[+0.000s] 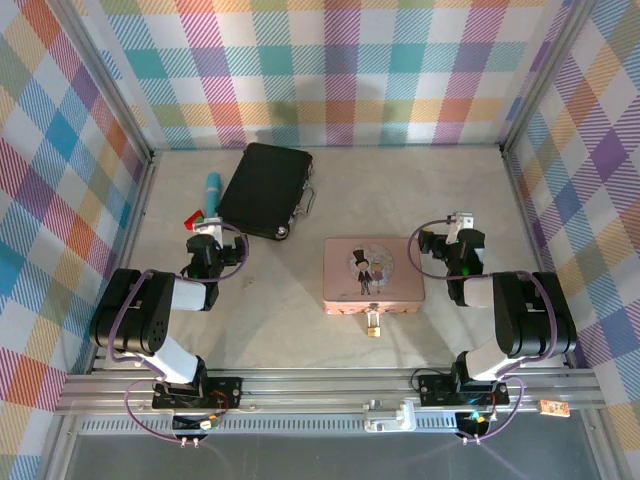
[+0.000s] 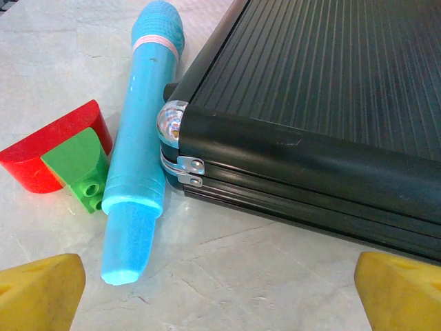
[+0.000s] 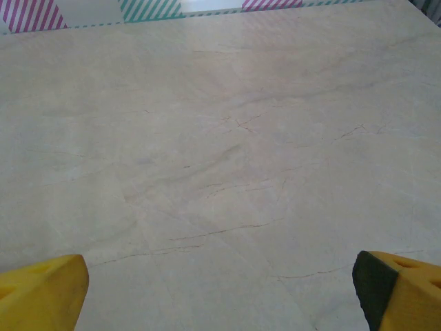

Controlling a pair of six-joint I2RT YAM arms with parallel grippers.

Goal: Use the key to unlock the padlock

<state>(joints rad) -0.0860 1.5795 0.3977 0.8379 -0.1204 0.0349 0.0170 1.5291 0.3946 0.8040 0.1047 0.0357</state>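
Touching the pink tin (image 1: 400,288), tiny brass padlock (image 1: 372,325); left end effector (image 2: 220,293) and right end effector (image 3: 220,289) wide.

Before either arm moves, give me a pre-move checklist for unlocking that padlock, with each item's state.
1. padlock found, at the near edge of the pink tin: ok.
2. key found: cannot tell.
3. left gripper open and holding nothing: ok.
4. right gripper open and holding nothing, over bare table: ok.
5. left gripper aimed at the padlock: not ok, it faces the black case and blue toy microphone.
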